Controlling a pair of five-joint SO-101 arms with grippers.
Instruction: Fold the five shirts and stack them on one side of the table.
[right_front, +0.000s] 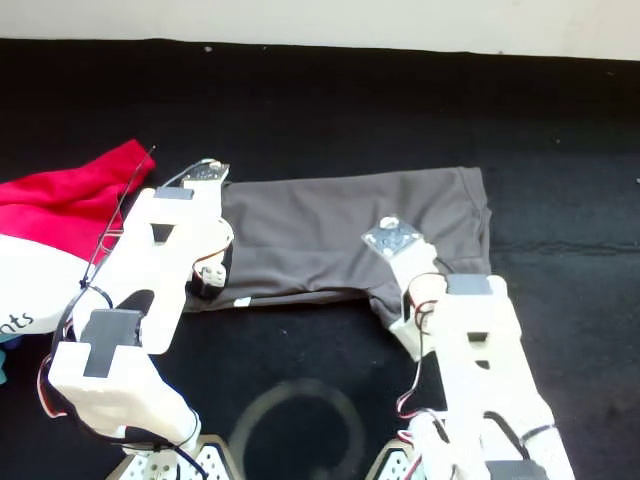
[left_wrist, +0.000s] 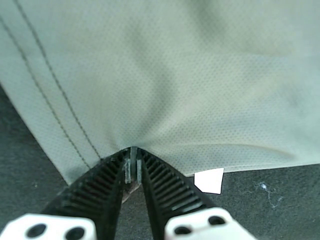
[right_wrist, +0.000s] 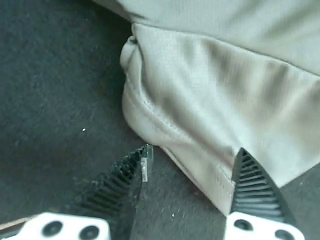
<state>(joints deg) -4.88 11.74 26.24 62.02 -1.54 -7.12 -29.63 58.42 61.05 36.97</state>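
the black table has a grey shirt spread flat across its middle, with a red shirt and a white shirt heaped by the left arm. the left gripper pinches the grey shirt's hem; the right gripper gapes wide at its sleeve.

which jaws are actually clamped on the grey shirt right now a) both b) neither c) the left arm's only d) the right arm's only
C: the left arm's jaws are shut with the hem of the grey shirt pinched between them, while the right arm's jaws stand open over a fold of the cloth without gripping it.
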